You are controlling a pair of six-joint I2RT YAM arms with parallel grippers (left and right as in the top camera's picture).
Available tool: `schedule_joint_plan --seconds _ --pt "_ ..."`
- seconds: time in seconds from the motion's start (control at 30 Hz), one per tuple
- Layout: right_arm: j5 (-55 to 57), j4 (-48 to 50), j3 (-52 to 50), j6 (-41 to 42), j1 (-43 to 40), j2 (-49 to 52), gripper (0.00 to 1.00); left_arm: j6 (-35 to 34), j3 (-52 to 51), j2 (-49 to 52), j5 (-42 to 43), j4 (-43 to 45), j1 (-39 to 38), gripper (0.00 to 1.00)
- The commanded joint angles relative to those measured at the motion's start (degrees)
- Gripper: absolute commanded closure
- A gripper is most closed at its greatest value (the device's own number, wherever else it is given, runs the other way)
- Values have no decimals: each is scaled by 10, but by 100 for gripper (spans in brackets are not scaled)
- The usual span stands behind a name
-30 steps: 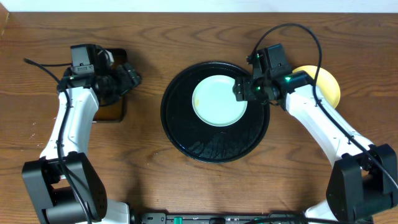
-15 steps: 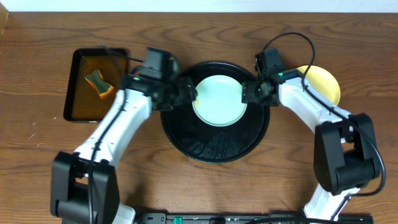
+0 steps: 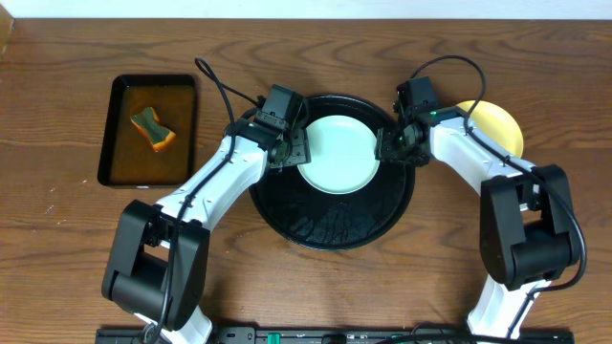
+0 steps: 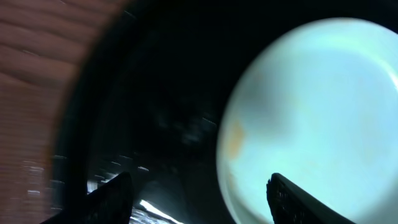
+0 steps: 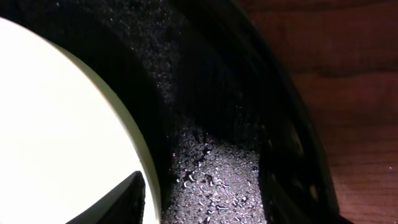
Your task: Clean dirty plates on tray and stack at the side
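Observation:
One pale mint plate [image 3: 338,153] lies on the round black tray [image 3: 330,225], towards its back. My left gripper [image 3: 292,151] is open at the plate's left rim. In the left wrist view the gripper [image 4: 199,200] has one finger over the tray [image 4: 155,93] and the other over the plate [image 4: 317,99], which carries a small orange smear [image 4: 235,140]. My right gripper [image 3: 385,145] is open at the plate's right rim, one finger [image 5: 118,202] over the plate [image 5: 56,124]. The yellow plate [image 3: 502,129] lies on the tabletop to the right, partly behind my right arm. No second mint plate shows.
A rectangular black pan [image 3: 115,162] with brownish liquid stands at the left, a sponge [image 3: 153,129] lying in it. The tray floor is wet with droplets [image 5: 217,180]. Brown wood tabletop [image 3: 478,48] surrounds the tray.
My left arm has swung from the pan to the plate's left rim, leaving the sponge in the pan. My right gripper has stayed at the plate's right rim.

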Motion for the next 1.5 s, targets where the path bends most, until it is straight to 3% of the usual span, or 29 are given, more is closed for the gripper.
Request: schedule_joint_plan --seconds 0.0,0.33,0.4,0.67,0.7,0.77,0.83,0.9,1.2,1.47 --pt "-6 0 3 -1 14 18 43 7 0 -6 -95 -1 22 30" --pt "-8 25 3 -1 51 39 45 2 5 -10 -90 39 185 28" --pt "-6 32 3 -1 60 40 47 2 5 -4 -90 63 205 24" --pt "4 44 3 -1 76 40 50 2 5 2 -91 122 231 23" --pt "4 44 3 -1 76 40 55 3 5 3 -91 123 231 23" --pt "3 42 3 -1 76 40 75 3 5 7 -91 128 235 23" --pt "3 36 3 -1 78 40 86 3 4 14 -91 133 242 24" --pt "3 29 3 -1 81 40 92 2 4 27 -91 137 255 24" --pt "4 27 3 -1 88 40 93 12 4 68 -85 146 320 24" --pt "4 28 3 -1 88 40 93 18 4 80 -84 208 351 24"
